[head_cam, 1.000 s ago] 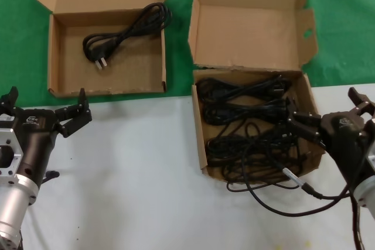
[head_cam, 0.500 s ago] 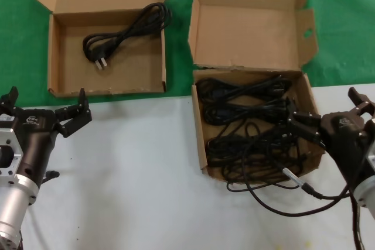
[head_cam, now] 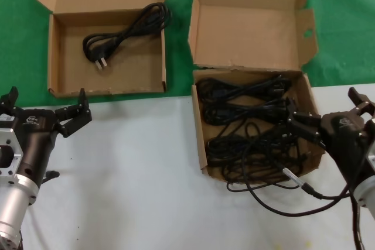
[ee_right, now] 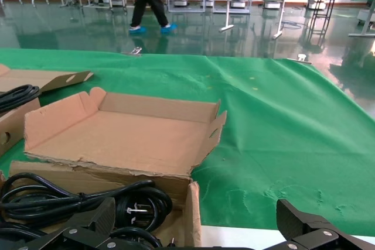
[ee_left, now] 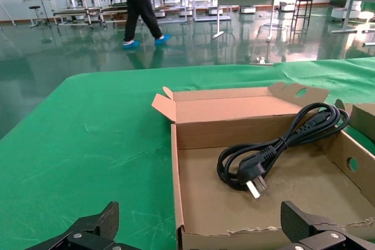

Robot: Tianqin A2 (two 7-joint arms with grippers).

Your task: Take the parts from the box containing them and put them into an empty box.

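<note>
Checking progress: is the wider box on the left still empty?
No. One coiled black cable with a pronged plug lies inside the wider box; its lid stands open.

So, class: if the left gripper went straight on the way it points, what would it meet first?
Probably the near wall of the wide cardboard box holding one black cable. The open left gripper faces it; depth is unclear.
</note>
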